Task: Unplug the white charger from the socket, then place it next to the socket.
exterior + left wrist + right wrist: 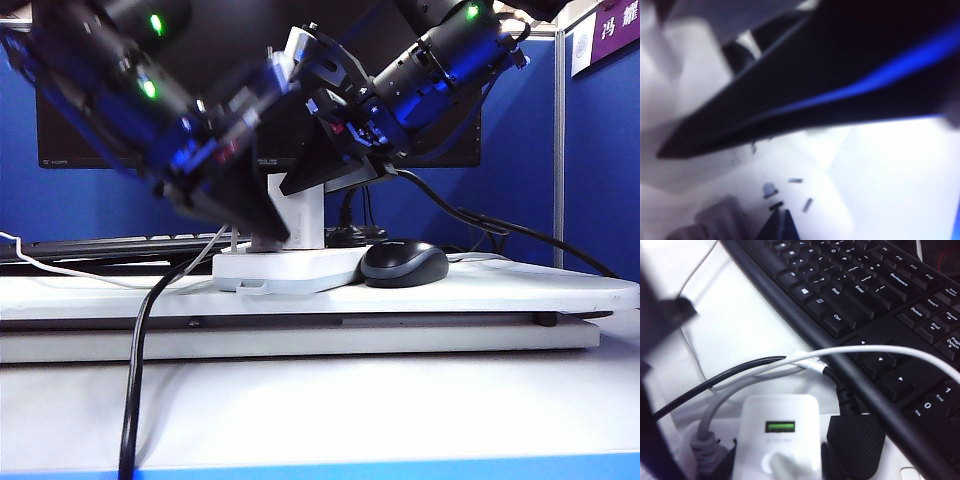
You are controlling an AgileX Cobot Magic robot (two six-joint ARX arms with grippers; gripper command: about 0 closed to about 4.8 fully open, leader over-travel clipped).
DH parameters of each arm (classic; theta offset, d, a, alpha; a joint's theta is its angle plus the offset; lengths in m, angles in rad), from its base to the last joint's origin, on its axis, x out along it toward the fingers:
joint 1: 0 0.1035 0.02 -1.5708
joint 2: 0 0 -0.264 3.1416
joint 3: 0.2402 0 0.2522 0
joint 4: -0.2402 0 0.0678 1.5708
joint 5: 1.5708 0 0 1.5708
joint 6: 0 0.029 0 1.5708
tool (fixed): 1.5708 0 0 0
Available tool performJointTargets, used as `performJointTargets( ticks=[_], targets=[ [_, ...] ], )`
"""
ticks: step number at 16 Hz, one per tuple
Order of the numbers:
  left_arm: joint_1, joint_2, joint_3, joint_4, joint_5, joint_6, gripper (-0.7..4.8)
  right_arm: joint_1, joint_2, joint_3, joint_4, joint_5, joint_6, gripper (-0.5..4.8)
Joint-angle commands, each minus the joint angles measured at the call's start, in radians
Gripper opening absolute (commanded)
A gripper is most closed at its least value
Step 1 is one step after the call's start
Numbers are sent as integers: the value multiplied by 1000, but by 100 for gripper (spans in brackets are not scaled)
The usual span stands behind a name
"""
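- White plastic dominates the desk: the white charger (302,212) stands upright, plugged into the socket (285,270), a low power strip on the pale board (540,290).
- Dark grey mouse (404,264) sits just beside the socket, touching its end on the exterior view's right.
- Right gripper (322,172) reaches in from the upper right of that view, its black fingers closed onto the charger's top part; the right wrist view shows the charger (779,437) from above, with a green-lit port, and a black textured plug beside it.
- Left gripper (250,215), motion-blurred, hangs low over the socket's left half, just beside the charger; whether its jaws are parted or closed cannot be told.
- Left wrist view is badly smeared: a broad black finger (805,85) crosses the picture above the socket's white face (805,165) with its slots.
- Black keyboard (865,305) lies behind the strip, and a thin white cable (880,351) runs across its edge.
- Black cord (715,377) and grey cord (715,407) trail over the board toward the strip.
- Dark monitor (250,110) stands behind, before blue partition walls.
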Motion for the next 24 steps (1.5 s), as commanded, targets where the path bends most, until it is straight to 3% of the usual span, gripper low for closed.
performJointTargets(
  ticks=[1, 5, 8, 11, 12, 14, 16, 19, 21, 24],
  targets=[
    [-1, 37, 2, 59, -2, -174, -5, 2, -2, 3, 19, -2, 2, 49],
    [-2, 46, 2, 82, -4, -380, -5, 2, -2, 3, 20, -2, 2, 49],
    [-2, 46, 2, 77, -7, -447, -5, 2, -2, 3, 36, 1, 5, 48],
    [-2, 47, 2, 75, -13, -463, -5, 2, -3, 3, 65, 1, 2, 48],
    [-2, 47, 2, 66, -31, -482, -5, 2, -6, 4, 71, -2, 7, -6],
    [-2, 48, 2, 64, -30, -478, -5, 2, -10, 6, 72, -2, 18, -6],
    [-2, 48, 2, 63, -31, -471, -5, -4, -10, 6, 76, -1, 130, -6],
    [-2, 51, 2, 62, -31, -471, -5, -5, -10, 6, 93, 0, 84, -5],
    [-2, 66, 2, 48, -33, -467, -5, -5, -12, 6, 126, -2, 148, -6],
    [-2, 82, 2, 32, -29, -425, -5, -6, -20, 6, 147, 2, 140, -6]
  ],
)
